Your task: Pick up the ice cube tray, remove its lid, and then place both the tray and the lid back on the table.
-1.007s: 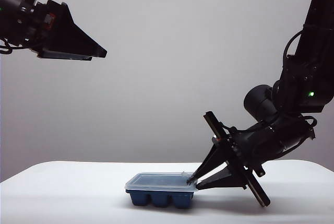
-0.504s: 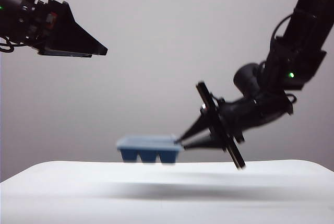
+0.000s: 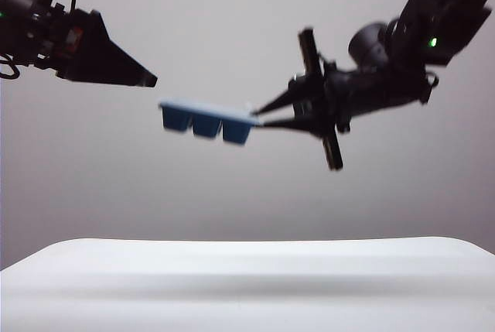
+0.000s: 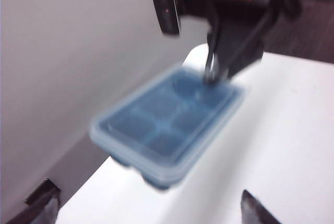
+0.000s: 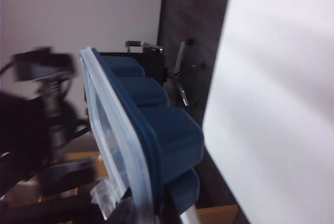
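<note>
Tray status: ice cube tray point(image 3: 205, 122) is airborne, well above the surface point(image 3: 247, 285), roughly mid-scene and a bit left of centre. Lid point(image 3: 203, 107) still seated on top of it, pale and translucent over the dark blue body. Tray tilts slightly, its right end lower than its left. Three compartments visible along its near side in the exterior view; image is motion-blurred.

Right hand point(image 3: 259, 116) comes in from the right, fingers clamped on the tray's right end, pinching rim and lid together. Arm reaches in from the upper right. Right wrist view shows the tray point(image 5: 156, 130) edge-on with the lid point(image 5: 112, 130) flush against its rim, grip point at the near end; exact finger contact is blurred there.

Left hand point(image 3: 147, 78) hangs at upper left, apart from the tray, just above and left of its left end. Jaws spread wide, holding nothing. In the left wrist view only its fingertips point(image 4: 42, 195) show at the frame edge, far apart, with the tray point(image 4: 169, 122) and lid point(image 4: 209, 130) between and beyond them, and the right hand point(image 4: 211, 72) gripping the tray's far end.

Surface is plain white.
</note>
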### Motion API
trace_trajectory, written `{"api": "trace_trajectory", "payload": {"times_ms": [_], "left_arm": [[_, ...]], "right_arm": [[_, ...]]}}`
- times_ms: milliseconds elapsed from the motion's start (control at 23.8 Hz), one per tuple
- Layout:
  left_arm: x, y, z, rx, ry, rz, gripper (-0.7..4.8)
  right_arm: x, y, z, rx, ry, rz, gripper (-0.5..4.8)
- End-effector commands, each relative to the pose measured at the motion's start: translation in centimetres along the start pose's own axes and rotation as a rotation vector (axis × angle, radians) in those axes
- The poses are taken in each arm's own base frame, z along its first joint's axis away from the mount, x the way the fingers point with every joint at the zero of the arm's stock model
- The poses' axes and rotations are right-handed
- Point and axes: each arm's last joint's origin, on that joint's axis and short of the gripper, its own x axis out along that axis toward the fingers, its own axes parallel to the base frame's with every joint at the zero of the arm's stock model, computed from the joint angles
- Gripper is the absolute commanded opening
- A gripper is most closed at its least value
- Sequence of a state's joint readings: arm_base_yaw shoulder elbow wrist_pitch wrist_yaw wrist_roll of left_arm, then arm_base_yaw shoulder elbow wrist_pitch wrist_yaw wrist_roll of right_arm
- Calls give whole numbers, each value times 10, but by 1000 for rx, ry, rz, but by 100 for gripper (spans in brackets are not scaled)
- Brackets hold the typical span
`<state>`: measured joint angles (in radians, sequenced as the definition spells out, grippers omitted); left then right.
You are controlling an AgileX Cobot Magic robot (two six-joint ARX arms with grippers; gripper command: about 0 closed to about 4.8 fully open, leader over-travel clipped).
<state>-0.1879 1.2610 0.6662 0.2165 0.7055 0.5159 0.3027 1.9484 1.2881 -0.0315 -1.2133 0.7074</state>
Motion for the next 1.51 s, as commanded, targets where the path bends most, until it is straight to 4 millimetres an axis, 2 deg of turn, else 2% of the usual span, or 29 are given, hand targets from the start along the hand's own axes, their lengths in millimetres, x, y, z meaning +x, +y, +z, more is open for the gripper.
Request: {"api": "trace_trajectory", "payload": {"times_ms": [42, 168, 462, 630, 965, 1511], "left_arm": [[-1, -2, -3, 81, 30, -26, 479], [-1, -1, 0, 108, 4, -26, 479], [-1, -2, 5, 126, -75, -87, 479], [-1, -4, 7, 69, -125, -165, 479], [-2, -6, 11, -14, -188, -286, 479], [-1, -7, 9, -21, -158, -289, 479]], "right_arm": [[-7, 28, -3, -43, 9, 32, -5], [-9, 40, -8, -36, 49, 76, -5], [14, 48, -18, -26, 158, 129, -5], [25, 51, -22, -36, 182, 131, -5], [28, 51, -23, -37, 196, 140, -5], [29, 51, -24, -20, 202, 141, -5]]}}
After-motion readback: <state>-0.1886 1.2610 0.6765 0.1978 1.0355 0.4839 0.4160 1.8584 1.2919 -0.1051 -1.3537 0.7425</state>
